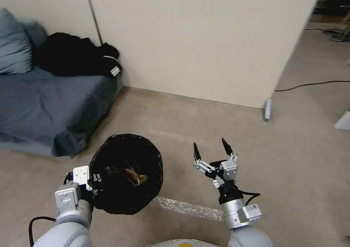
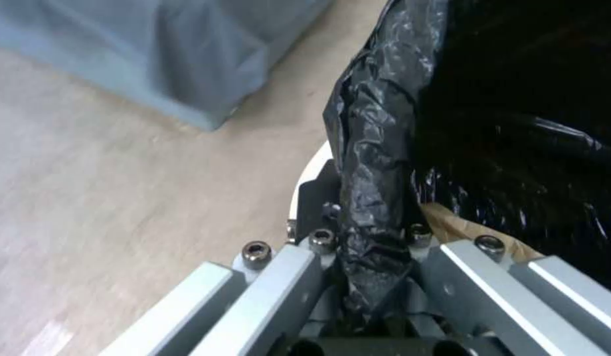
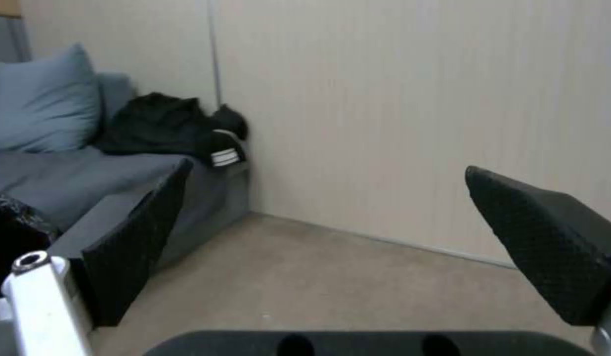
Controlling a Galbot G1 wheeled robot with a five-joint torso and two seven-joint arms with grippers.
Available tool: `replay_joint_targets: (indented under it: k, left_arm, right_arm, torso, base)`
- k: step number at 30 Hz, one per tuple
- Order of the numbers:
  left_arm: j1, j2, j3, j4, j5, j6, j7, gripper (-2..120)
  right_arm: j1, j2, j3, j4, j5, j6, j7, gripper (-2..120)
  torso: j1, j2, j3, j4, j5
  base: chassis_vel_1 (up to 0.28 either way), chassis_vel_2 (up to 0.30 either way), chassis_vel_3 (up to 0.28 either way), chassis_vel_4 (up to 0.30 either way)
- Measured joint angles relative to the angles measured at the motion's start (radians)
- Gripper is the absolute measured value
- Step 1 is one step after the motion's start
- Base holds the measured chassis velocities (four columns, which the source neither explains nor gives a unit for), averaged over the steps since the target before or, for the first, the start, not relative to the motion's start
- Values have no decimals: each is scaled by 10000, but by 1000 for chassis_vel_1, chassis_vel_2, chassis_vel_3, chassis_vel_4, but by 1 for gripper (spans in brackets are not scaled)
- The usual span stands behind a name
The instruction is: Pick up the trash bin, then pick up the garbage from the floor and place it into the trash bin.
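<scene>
We note the trash bin [image 1: 125, 174] held clear of the carpet floor [image 1: 189, 116], tilted so its mouth faces up toward the head camera. The black liner [image 2: 378, 163] is folded over the rim, and a sliver of white bucket wall shows under it in the left wrist view. Inside the bin lies a brown crumpled wrapper [image 1: 135, 176], resting against the liner near the centre.

The left gripper [image 1: 95, 179] sits at the bin's near-left rim, forearm rising from below and wrist bent in toward the bin. Its fingers are clamped narrow on the rim, one inside and one outside, with the liner bunched between them.

The right gripper [image 1: 212, 149] hovers to the right of the bin, well apart from it, forearm raised and wrist pointing forward and up. Its two black fingers [image 3: 137, 247] are spread wide, with nothing between them.

Beyond the bin on its left stands the grey-blue sofa [image 1: 47, 108], with black clothes [image 1: 78, 55] heaped on it against the beige wall panel [image 1: 204, 39]. A strip of clear tape [image 1: 189, 206] lies on the floor just beside the bin, between it and the right arm.
</scene>
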Motion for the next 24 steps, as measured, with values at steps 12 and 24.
replay_joint_targets:
  k: [12, 24]
  left_arm:
    - [287, -130, -46, -113, 174, -84, 4, 1]
    - [499, -67, -201, -116, 115, -93, 6, 1]
  right_arm:
    - [140, -37, -37, -60, 99, 151, -280, 100]
    - [509, -29, -99, -134, 288, -176, -279, 100]
  torso:
    - [0, 0, 0, 0, 1]
    - [0, 0, 0, -1, 1]
  base:
    - [118, 111, 115, 119]
    - [124, 128, 123, 127]
